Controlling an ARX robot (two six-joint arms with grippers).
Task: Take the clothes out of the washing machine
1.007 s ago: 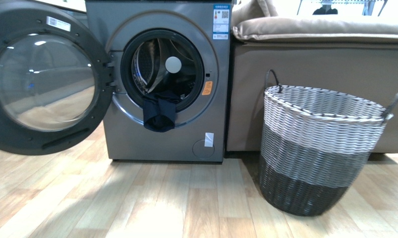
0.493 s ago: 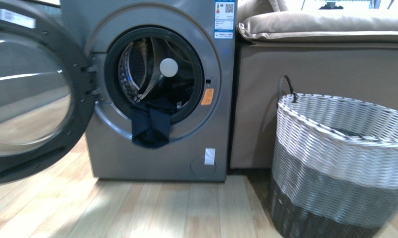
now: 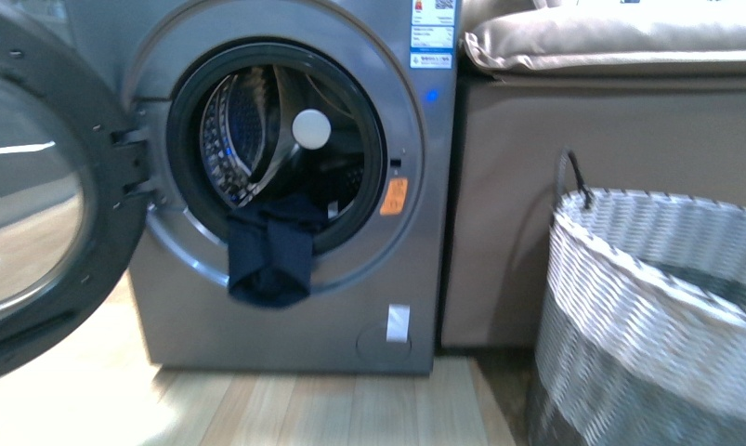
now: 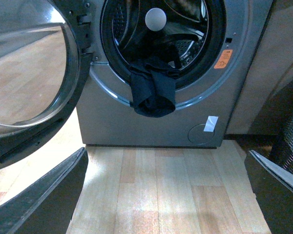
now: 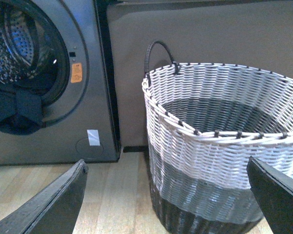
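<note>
The grey washing machine (image 3: pixel 387 279) stands with its round door (image 3: pixel 34 214) swung open to the left. Dark navy clothes (image 3: pixel 269 258) hang out of the drum over the black seal, also seen as clothes (image 4: pixel 152 93) and clothes (image 5: pixel 18 113) in the wrist views. My left gripper (image 4: pixel 168 195) is open above the wooden floor, well short of the machine (image 4: pixel 136 126). My right gripper (image 5: pixel 171 200) is open, facing the basket, with nothing between its fingers. Neither gripper shows in the front view.
A two-tone woven laundry basket (image 3: pixel 647 316) stands right of the machine, also seen as the basket (image 5: pixel 219 161) close in front of the right gripper. A beige sofa (image 3: pixel 610 139) fills the back right. Wooden floor (image 4: pixel 161 185) lies before the machine.
The front view has closed in on the washing machine: machine, hanging clothes and basket all appear larger, and the basket has slid toward the right edge.
</note>
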